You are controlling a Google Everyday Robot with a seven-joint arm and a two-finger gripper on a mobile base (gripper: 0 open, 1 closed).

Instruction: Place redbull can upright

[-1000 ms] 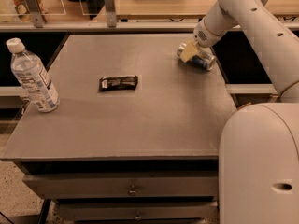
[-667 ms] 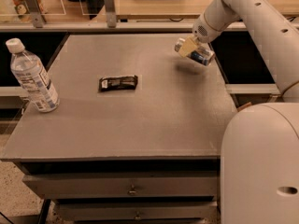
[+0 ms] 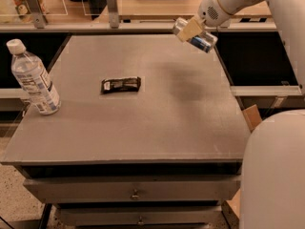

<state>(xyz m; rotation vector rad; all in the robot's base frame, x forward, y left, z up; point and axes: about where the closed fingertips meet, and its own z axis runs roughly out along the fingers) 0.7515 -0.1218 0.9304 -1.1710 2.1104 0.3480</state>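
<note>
Your gripper [image 3: 189,28], upper right of frame, clasps the redbull can [image 3: 204,42] tilted. Expect thin, slick metal; squeeze its middle gently.

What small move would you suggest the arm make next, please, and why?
Probably turn the gripper until the redbull can stands vertical: it holds the can tilted in the air over the table, far right, so lowering now might tip it.

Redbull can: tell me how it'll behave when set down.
Held tilted in the gripper above the table's far right, the redbull can is slim and tall, so probably tips if released off-vertical. Its round body would likely roll. Smooth metal may slip.
</note>
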